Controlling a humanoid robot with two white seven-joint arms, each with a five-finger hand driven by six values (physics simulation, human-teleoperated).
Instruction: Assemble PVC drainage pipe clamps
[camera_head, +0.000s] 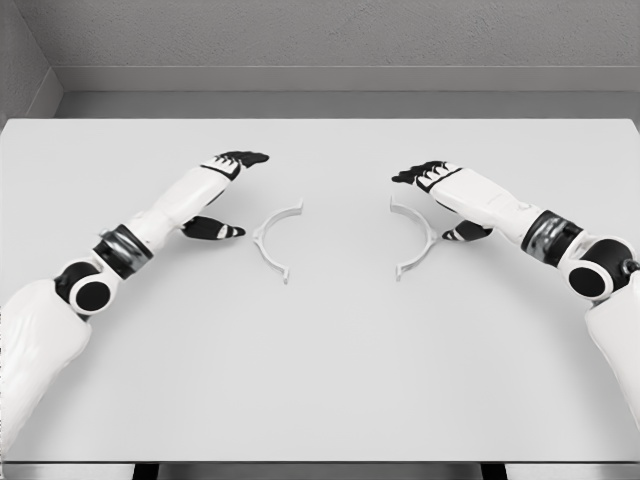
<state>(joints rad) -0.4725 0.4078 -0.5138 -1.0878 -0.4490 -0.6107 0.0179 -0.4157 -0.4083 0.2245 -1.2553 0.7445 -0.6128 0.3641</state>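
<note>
in the head view you see a white table (320, 380) that fills most of the frame, with a grey wall (330, 35) along the top.

your left arm comes in from the lower left of the frame and reaches up toward the middle. your left hand (222, 190) sits left of the middle, a bit above the center line. its fingers (243, 158) are stretched out and relaxed, and the thumb (215, 229) points out below them. it holds nothing.

your right arm comes in from the right edge and reaches toward the middle too. your right hand (445, 195) sits right of the middle, at about the same height as the left one. its fingers (415, 174) are stretched out and loose, and its thumb (466, 232) shows below them. it holds nothing.

two white clamp halves lie flat on the table between the hands. the left half (268, 241) is just beside the left thumb, not touching it as far as you can see. its open side faces right. the right half (420, 240) is just beside the right thumb, and its open side faces left. the two halves face each other with a clear gap of bare table between them, so they are apart.
</note>
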